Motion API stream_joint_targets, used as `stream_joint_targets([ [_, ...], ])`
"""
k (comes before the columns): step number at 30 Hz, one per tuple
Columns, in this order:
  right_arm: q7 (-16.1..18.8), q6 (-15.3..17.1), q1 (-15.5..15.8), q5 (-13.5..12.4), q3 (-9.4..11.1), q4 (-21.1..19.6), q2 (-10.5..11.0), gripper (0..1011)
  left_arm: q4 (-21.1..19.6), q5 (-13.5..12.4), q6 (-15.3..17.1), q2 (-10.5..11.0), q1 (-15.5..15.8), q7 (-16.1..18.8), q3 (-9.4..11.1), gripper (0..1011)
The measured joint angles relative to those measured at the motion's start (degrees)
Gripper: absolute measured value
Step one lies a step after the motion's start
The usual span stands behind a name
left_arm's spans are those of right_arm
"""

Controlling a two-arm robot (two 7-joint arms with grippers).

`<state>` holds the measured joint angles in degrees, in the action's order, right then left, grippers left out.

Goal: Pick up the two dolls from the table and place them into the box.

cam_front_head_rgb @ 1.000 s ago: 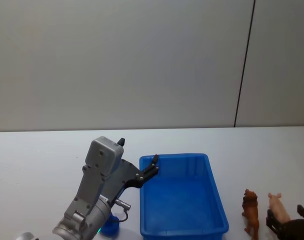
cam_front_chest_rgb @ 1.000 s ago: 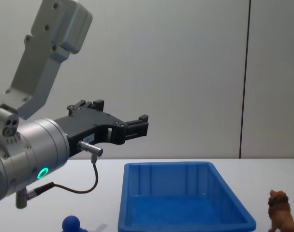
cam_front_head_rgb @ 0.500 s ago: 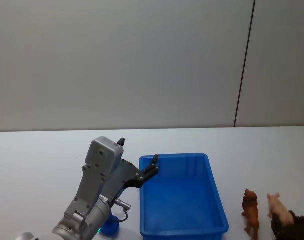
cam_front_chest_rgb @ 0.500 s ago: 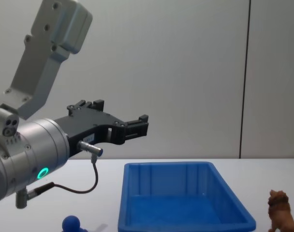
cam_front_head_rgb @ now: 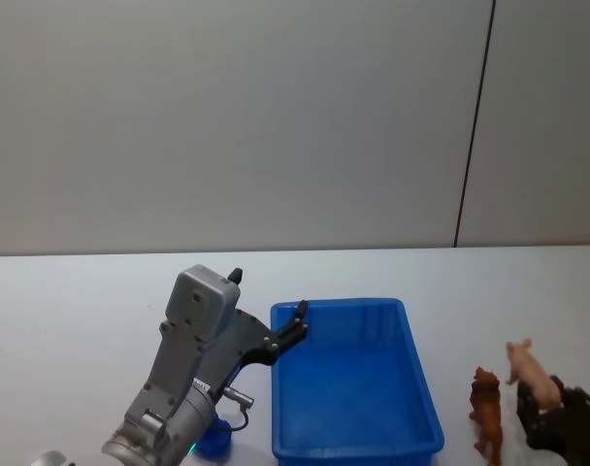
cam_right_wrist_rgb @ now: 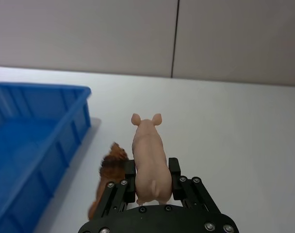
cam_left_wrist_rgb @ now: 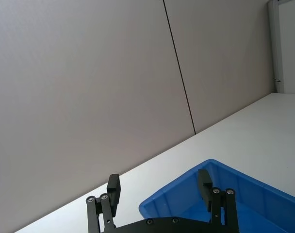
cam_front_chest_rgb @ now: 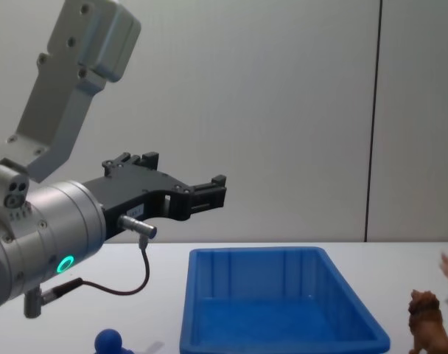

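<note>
Right gripper (cam_right_wrist_rgb: 152, 167) clamps the pink pig (cam_right_wrist_rgb: 148, 145) by its flanks, right of the box (cam_front_head_rgb: 339, 304); probably light, stiff, slippery. Left gripper (cam_left_wrist_rgb: 158, 180) hangs wide open at the box's left rim.

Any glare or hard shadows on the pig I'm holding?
Right wrist view: no glare on the pig in the right jaws; a soft shadow lies on the table beside the box wall. Head view: table evenly lit, no hard shadows.

I see box (cam_front_head_rgb: 339, 304) plain bright blue, pig (cam_right_wrist_rgb: 150, 155) pale pink, lion (cam_front_head_rgb: 487, 416) brown, figure (cam_front_chest_rgb: 108, 340) dark blue. Table (cam_front_head_rgb: 72, 291) plain white, wall (cam_front_head_rgb: 227, 116) grey with one dark seam. Left gripper (cam_left_wrist_rgb: 158, 177) and right gripper (cam_right_wrist_rgb: 152, 170) black; left arm (cam_front_chest_rgb: 40, 228) silver, green ring light.
</note>
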<state>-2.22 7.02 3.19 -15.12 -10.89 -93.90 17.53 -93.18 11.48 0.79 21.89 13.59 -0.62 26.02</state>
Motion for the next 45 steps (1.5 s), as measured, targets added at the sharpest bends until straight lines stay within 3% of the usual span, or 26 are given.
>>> stream_joint_targets([
  [15, 8.2, -3.1, -0.6, -0.9, -0.9, -4.1, -0.7, 383, 0.0, 0.0, 0.0, 0.0, 0.0, 0.0, 0.0, 1001],
  [29, 18.4, -1.7, -5.0, -0.4, -3.5, -0.8, -4.1, 387, 0.0, 0.0, 0.0, 0.0, 0.0, 0.0, 0.0, 1002],
  [36, 22.2, -0.4, -7.7, 1.1, -5.1, 2.8, -6.3, 598, 0.0, 0.0, 0.0, 0.0, 0.0, 0.0, 0.0, 1001],
  [45, 21.4, 0.0, -9.0, 2.6, -5.9, 4.6, -7.5, 890, 0.0, 0.0, 0.0, 0.0, 0.0, 0.0, 0.0, 1002],
])
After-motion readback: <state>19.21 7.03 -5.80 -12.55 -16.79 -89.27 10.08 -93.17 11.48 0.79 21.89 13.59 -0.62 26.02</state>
